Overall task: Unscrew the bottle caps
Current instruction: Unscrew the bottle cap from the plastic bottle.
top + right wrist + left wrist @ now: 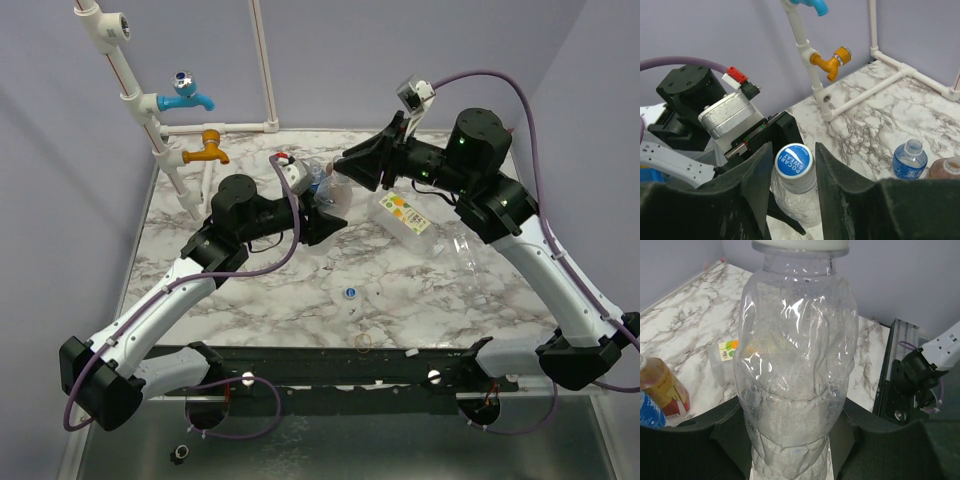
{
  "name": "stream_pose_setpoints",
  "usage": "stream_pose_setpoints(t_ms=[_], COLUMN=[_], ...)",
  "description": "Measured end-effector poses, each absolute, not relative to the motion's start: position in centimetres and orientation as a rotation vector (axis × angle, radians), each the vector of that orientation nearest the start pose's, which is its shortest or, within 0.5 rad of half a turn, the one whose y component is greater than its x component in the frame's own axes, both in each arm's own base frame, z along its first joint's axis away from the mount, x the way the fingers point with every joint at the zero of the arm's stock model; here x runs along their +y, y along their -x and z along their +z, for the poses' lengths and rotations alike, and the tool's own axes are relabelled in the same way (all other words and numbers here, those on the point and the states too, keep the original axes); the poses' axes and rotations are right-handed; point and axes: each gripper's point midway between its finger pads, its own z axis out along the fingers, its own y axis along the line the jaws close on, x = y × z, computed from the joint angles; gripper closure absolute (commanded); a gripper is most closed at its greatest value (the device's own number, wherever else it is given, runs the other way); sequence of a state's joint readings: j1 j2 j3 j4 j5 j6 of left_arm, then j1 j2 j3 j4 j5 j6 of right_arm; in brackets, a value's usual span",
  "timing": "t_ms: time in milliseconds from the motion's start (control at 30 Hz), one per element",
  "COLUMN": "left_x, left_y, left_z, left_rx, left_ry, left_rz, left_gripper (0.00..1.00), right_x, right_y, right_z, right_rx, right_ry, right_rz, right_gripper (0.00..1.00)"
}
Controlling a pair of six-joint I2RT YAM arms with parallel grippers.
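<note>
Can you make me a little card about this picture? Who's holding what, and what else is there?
left gripper: shut on bottle
right gripper: shut on cap
cap: blue and white, on the held bottle
blue-labelled bottle: on the table, no cap
amber bottle: right beside the blue-labelled bottle
taps: blue tap above orange tap, at the back
table: marble pattern

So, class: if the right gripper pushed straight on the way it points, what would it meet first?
The blue-and-white cap between its jaws, topping the clear bottle; how near is unclear.
</note>
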State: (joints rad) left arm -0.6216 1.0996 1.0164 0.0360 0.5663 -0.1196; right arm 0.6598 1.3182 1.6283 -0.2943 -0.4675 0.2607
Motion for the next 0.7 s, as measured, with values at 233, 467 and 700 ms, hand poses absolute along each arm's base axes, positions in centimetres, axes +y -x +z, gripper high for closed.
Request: stream_pose_setpoints(t_ms=[233,467,700], left_x=[-29.8,-29.8,-29.6], left_y=[-22.7,-22.7,-24.1], left_z=[33.5,33.5,32.9], left_rx=[1.481,1.480,1.508], left_ry=[-0.899,-0.901,-0.865], left_rz=[-1.092,-1.087,-1.033], left_gripper=[1.00,1.00,1.00], right_x=[31.4,31.0,31.3], right_y=[-25.0,-26.0,-26.5], right_z=[46.3,46.3,45.9], right_rx=[1.487,1.519,1.552], right_ry=[0.768,0.692,0.656], right_rz=[1.086,1.055,1.069], right_gripper=[0.15,0.15,0.27])
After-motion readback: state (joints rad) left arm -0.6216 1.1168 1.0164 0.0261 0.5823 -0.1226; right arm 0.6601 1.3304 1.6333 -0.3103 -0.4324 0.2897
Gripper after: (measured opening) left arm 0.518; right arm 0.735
